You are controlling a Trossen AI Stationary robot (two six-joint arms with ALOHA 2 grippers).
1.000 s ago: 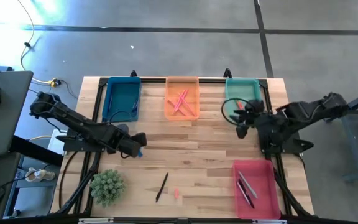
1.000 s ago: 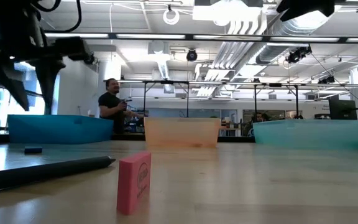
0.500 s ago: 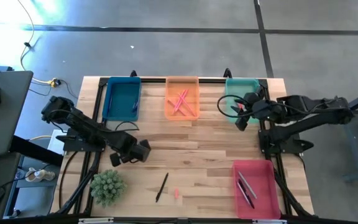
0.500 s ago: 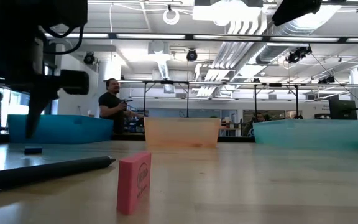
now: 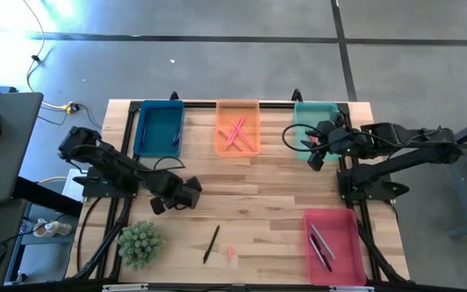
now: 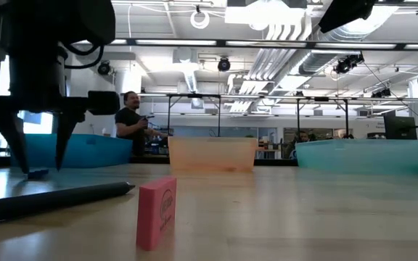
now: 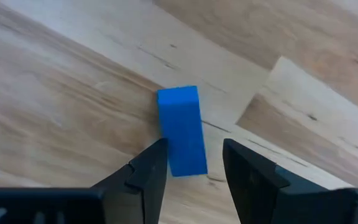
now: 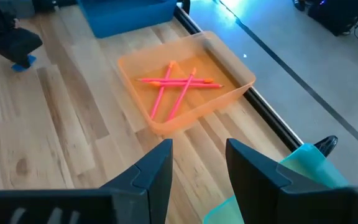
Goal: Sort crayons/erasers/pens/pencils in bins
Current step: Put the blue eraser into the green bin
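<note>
The left gripper [image 5: 186, 195] is positioned low over the wooden table [image 5: 258, 182], at about 8 o'clock from the table's centre in the high view. Its jaws are spread and nothing is clamped. In the left wrist view, a blue eraser [image 7: 181, 130] is seen lying flat on the wood, with one end set between the two fingertips [image 7: 148, 171]; contact with either finger cannot be confirmed.

The right gripper [image 5: 313, 151] is held above the table near the teal-green bin [image 5: 314, 108], at about 2 o'clock from centre. Its jaws are parted and empty, as seen in the right wrist view.

The dark blue bin [image 5: 159, 130] is located at 11 o'clock, the orange bin [image 5: 237, 107] at 12 o'clock and the red-pink bin [image 5: 349, 243] at 5 o'clock. Salmon-pink sticks [image 5: 235, 134] are contained in the orange bin. Pens [image 5: 321, 248] are contained in the red-pink bin.

One black pen [image 5: 211, 243] is left on the table at about 7 o'clock, with a small pink eraser [image 5: 230, 252] just beside it. A green plant [image 5: 140, 243] is placed at the 8 o'clock corner.

A person [image 6: 130, 123] is visible in the room beyond the table.
</note>
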